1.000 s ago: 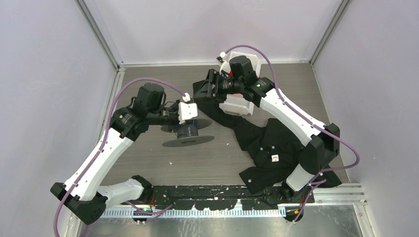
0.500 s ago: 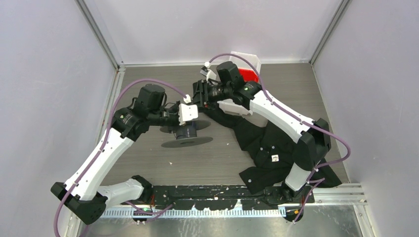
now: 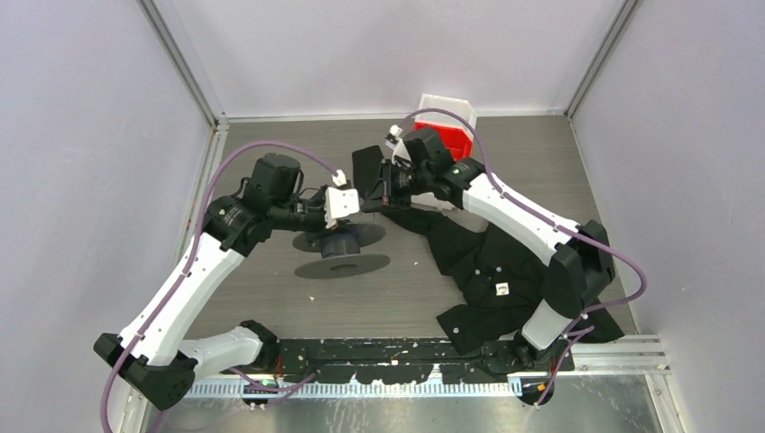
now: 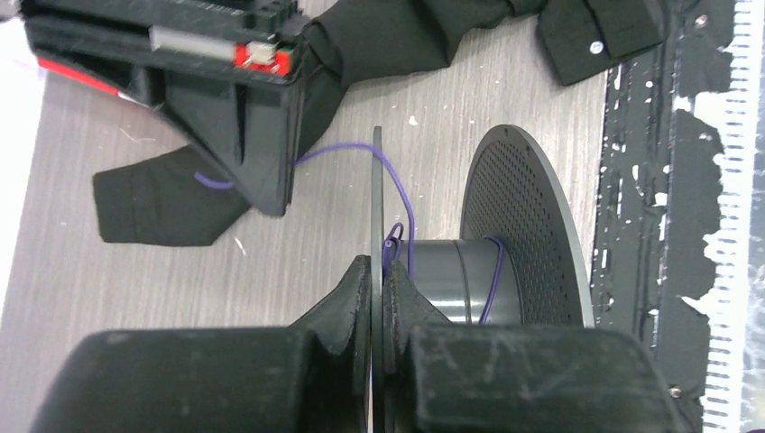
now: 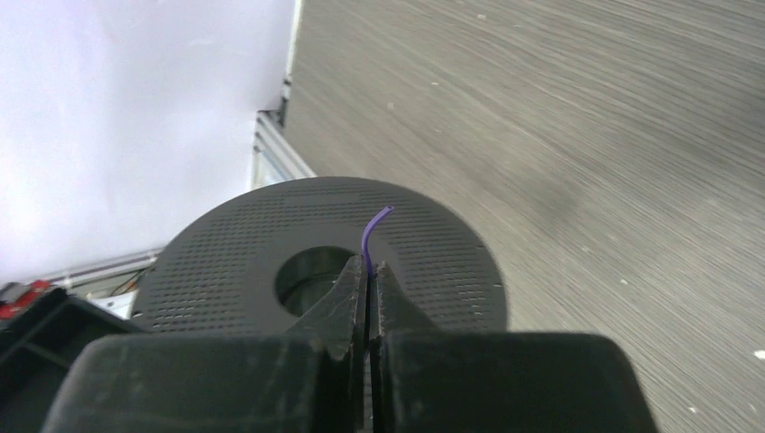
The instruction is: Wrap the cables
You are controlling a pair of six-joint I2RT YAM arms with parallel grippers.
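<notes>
A dark grey two-flanged reel [image 3: 341, 245] hangs above the table with its axis level. My left gripper [image 4: 377, 271] is shut on the thin edge of one flange [image 4: 376, 194]. The cable [image 4: 398, 185] looks thin and purple. It loops round the hub [image 4: 451, 281] and runs off over the flange towards my right gripper [image 3: 372, 200], just behind the reel. In the right wrist view my right gripper [image 5: 371, 268] is shut on the cable, whose short free end [image 5: 373, 227] sticks up past the fingertips. The perforated flange [image 5: 225, 262] is behind it.
A black garment [image 3: 496, 271] is spread on the table to the right of the reel, one sleeve reaching under the right arm. A red and white bin [image 3: 447, 126] stands at the back. A scuffed black rail [image 3: 388, 347] runs along the near edge.
My right gripper has come down from beside the bin towards the reel, and its jaws have gone from open to shut on the cable. The left gripper has kept its hold on the flange.
</notes>
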